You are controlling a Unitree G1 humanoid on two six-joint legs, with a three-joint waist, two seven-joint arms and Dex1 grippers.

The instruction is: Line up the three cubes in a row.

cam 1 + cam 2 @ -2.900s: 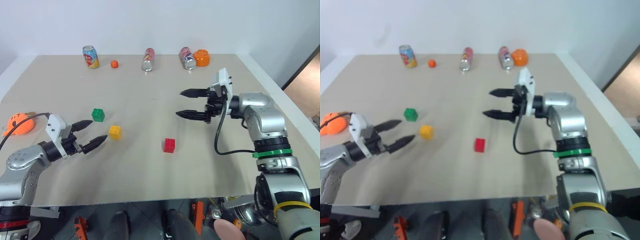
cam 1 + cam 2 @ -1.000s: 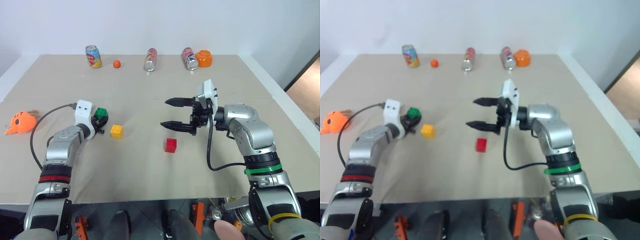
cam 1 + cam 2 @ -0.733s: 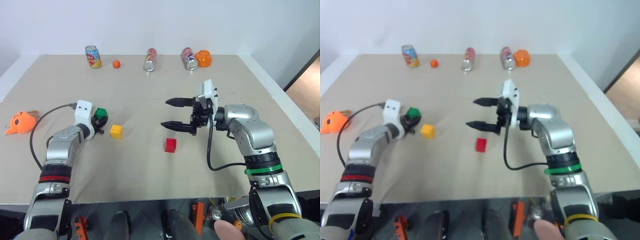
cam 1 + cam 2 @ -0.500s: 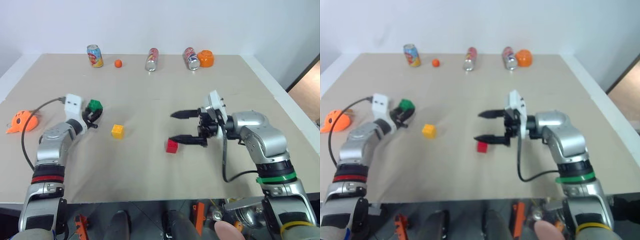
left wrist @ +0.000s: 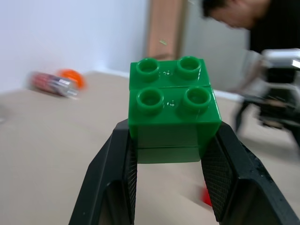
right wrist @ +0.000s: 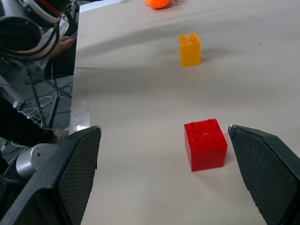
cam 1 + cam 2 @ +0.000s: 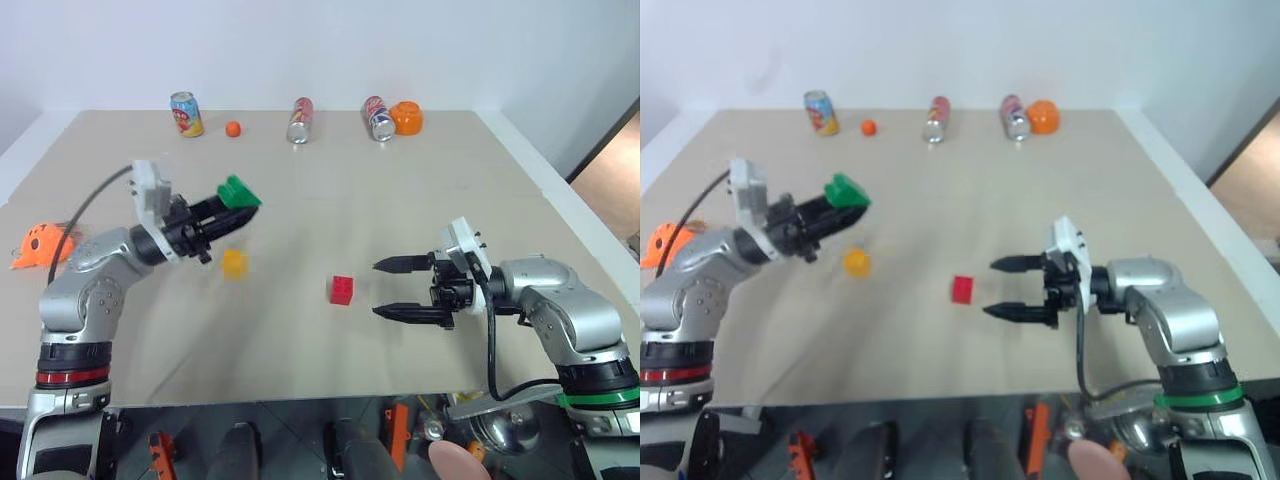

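- Both arms (image 7: 95, 290): silver-grey rounded metal shells, black joints between segments.
- Left arm: red band around the forearm, black band just above it.
- Right arm (image 7: 560, 310): green band around the forearm; yellow band further down.
- White boxy camera module on each wrist, left (image 7: 146, 186) and right (image 7: 462, 248).
- Black cable loops from each wrist module back along its arm.
- Left gripper (image 7: 222, 207), right gripper (image 7: 378, 290): two long black tapered fingers each.
- Finger pads (image 6: 267, 180): inner faces carry fine cross-hatched grip texture; outer faces smooth matte black.
- Gripper bases: black mechanical block with exposed hardware.
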